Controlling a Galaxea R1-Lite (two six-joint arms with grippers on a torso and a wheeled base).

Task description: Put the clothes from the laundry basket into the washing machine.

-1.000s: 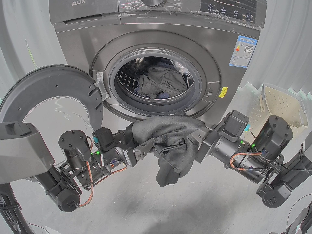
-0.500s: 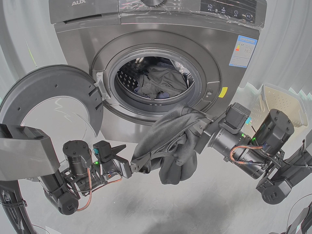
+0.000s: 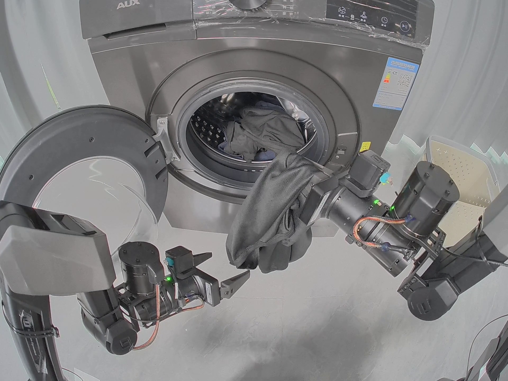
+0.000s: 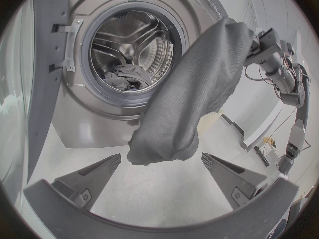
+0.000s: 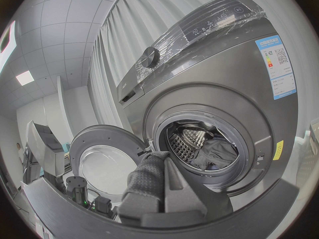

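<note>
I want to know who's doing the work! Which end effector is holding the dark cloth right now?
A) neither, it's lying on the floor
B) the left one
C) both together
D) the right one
D: the dark cloth hangs from the shut right end effector in front of the washing machine, while the left end effector is open, below the cloth and apart from it.

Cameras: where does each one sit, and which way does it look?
Head view: on the head, looking down at the washing machine; both arms show.
Left wrist view: on the left wrist, facing the drum; open left tool shows.
Right wrist view: on the right wrist, facing the open door; right tool gripping the grey garment.
Shared: all see that garment.
</note>
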